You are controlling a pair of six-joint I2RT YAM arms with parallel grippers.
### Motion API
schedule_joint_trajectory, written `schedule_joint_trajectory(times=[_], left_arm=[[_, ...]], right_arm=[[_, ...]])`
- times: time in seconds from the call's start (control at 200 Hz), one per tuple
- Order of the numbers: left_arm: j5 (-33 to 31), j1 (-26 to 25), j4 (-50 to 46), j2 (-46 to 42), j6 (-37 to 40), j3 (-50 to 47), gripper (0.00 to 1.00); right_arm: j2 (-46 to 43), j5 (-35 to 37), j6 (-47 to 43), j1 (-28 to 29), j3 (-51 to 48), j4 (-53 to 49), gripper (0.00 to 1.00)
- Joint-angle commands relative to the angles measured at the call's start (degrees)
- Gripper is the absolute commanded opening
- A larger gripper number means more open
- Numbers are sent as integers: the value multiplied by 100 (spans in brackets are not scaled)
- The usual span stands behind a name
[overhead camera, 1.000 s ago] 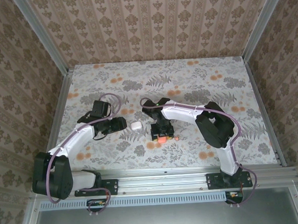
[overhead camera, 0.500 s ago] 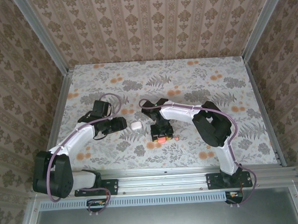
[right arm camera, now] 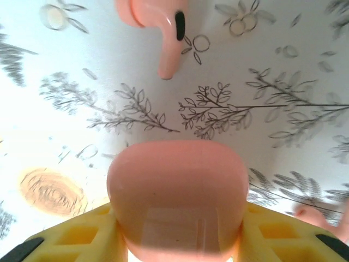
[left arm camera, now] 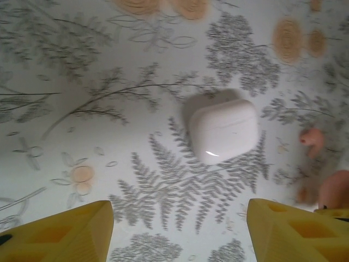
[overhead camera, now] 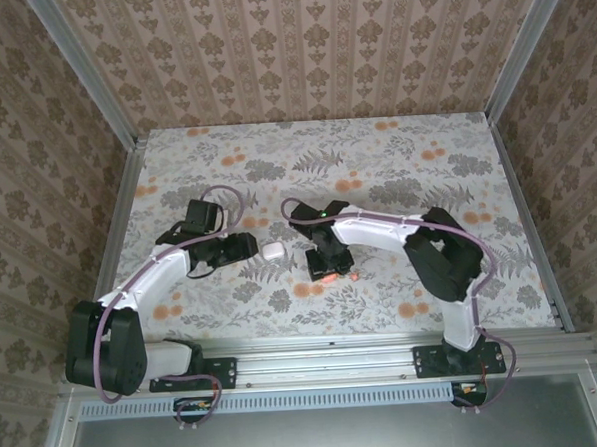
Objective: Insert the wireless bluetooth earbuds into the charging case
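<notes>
Right now the right pincer (right arm camera: 177, 236) is pinching the coral charging case (right arm camera: 177, 185). Its yellow fingers (right arm camera: 71, 237) sit against the case's two sides, and the rounded body fills the gap between them. I cannot tell whether the lid is up or down.

Just beyond that case, a coral earbud (right arm camera: 159, 33) lies loose on the floral surface (overhead camera: 375, 159). Its stem points back toward the case, and a black spot shows on its body. From above, the same bud (overhead camera: 353, 276) lies just to the right of the held case, close to it but apart. A second coral shape (right arm camera: 322, 215) shows at the lower right edge of the right wrist view, too blurred to name.

The left pincer (left arm camera: 177, 221) is spread wide with nothing between its yellow tips. It hovers over the surface, short of the white charging case (left arm camera: 223, 131). That case lies closed on the fern print, between the two arms, and touches neither pincer.
</notes>
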Motion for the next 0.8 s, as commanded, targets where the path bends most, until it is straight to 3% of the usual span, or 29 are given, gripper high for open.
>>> schedule_joint_trajectory(times=[0.0,0.2,0.445,0.62,0.795], left_arm=[[989,-10,387,-9,50,5,66],[2293,26,1142,-345,-10,-7,63],[3311,-25,1488,-577,94,312,61],[3584,-336,1451,-736,411,573,61],[3422,-893,1115,-746,844,849,59]], right_arm=[[-1032,512,-685,53,-375,683,38],[-2482,626,-2283,74,-1206,1886,39],[-3324,239,-5094,50,-1652,2638,38],[-3657,-151,-6564,57,-2025,3234,36],[-3509,-190,-6919,55,-1911,3255,36]])
